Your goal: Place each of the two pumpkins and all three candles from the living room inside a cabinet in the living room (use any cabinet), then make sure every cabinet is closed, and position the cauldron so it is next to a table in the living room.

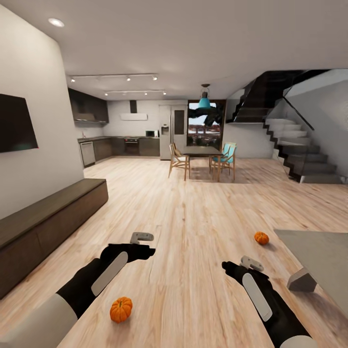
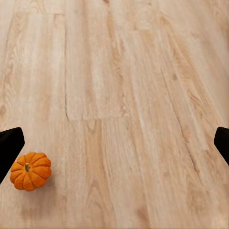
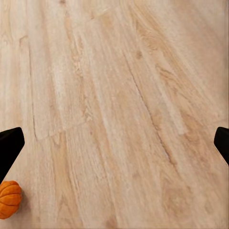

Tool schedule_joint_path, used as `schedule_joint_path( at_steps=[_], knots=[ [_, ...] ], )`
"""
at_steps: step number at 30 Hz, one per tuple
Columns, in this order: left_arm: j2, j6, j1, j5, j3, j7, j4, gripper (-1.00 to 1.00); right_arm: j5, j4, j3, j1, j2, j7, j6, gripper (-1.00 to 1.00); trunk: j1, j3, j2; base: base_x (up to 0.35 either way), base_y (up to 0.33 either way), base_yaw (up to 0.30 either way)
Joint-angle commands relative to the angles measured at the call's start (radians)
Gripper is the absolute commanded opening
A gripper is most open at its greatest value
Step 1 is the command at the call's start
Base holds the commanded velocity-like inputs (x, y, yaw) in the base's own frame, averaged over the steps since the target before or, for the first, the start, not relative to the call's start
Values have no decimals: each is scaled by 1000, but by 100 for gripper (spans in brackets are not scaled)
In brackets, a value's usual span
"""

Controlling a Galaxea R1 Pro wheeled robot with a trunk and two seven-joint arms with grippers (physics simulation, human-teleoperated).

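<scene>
Over the pale wood floor (image 1: 203, 227), both arms reach forward and low, the left gripper (image 1: 141, 238) and the right gripper (image 1: 252, 263) each empty with jaws spread wide, as the wrist views show. One pumpkin (image 1: 121, 310) lies on the floor under the left forearm, the other pumpkin (image 1: 261, 238) just off the corner of the table (image 1: 319, 256). Along the left wall runs the cabinet (image 1: 48, 217), its fronts shut; the left wrist view shows the near pumpkin's stem.

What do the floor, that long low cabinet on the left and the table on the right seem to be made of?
The floor looks like pale wood planks with a matte finish: grain and board seams show. The cabinet seems to be dark brown wood or veneer, with flat fronts and no handles. The table has a smooth grey top, perhaps glass, on an angled grey base; its material stays uncertain.
</scene>
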Motion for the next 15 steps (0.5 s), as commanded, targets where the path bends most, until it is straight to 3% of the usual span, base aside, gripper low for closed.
schedule_joint_path(
  at_steps=[1,8,15],
  knots=[
    [1,1,-1,11,-3,10,0,100,-10,-2,3,-1,-1,-11,1,100,0,-2,-1,249,0,-22],
    [0,0,-3,11,-2,11,3,100,-9,-18,3,-5,1,-14,2,100,0,-5,-1,280,-16,-28],
    [0,-1,-4,12,-2,12,5,100,-11,-41,-2,-15,-3,-8,6,100,0,-11,-1,294,-135,-148]
  ],
)
